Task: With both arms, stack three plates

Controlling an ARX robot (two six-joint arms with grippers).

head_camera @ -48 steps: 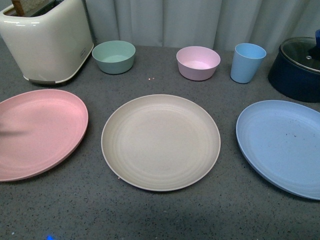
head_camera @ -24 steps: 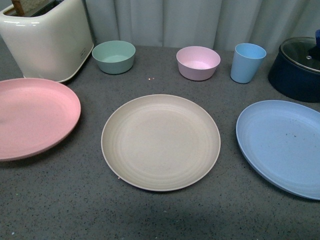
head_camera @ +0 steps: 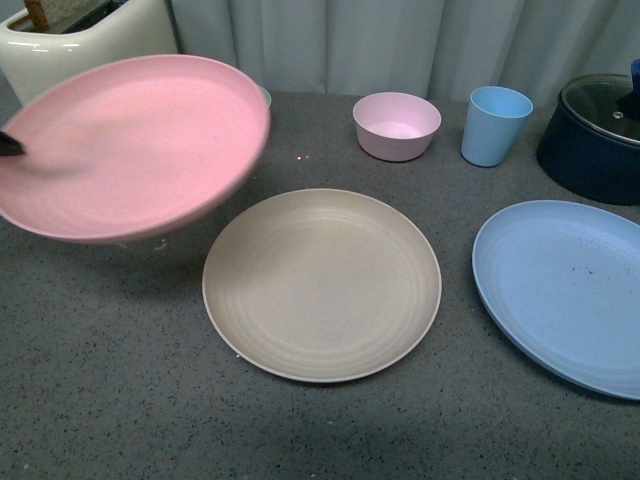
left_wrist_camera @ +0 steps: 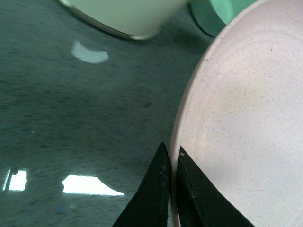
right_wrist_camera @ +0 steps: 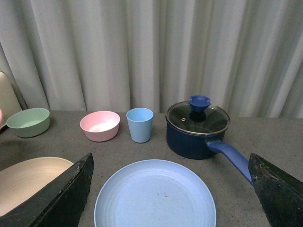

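Pink plate [head_camera: 130, 145]: aloft, tilted; likely light, stiff, matte grip. Hold point: rim. Left hand [left_wrist_camera: 173, 153] pinched on rim. Right hand [right_wrist_camera: 170, 189] wide apart, empty.

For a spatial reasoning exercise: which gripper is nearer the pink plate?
Left. The left gripper is shut on the rim of the pink plate; the right gripper is open, facing the blue plate, well away.

The pink plate [head_camera: 130, 145], speckled, hangs tilted above the table's left side, its rim pinched by the left gripper [left_wrist_camera: 173, 187]. The beige plate [head_camera: 320, 285], with concentric ridges, lies flat at centre. The blue plate [head_camera: 565, 295] lies flat to its right, apart from it. The right gripper [right_wrist_camera: 165, 198] is spread wide, empty, over the blue plate.
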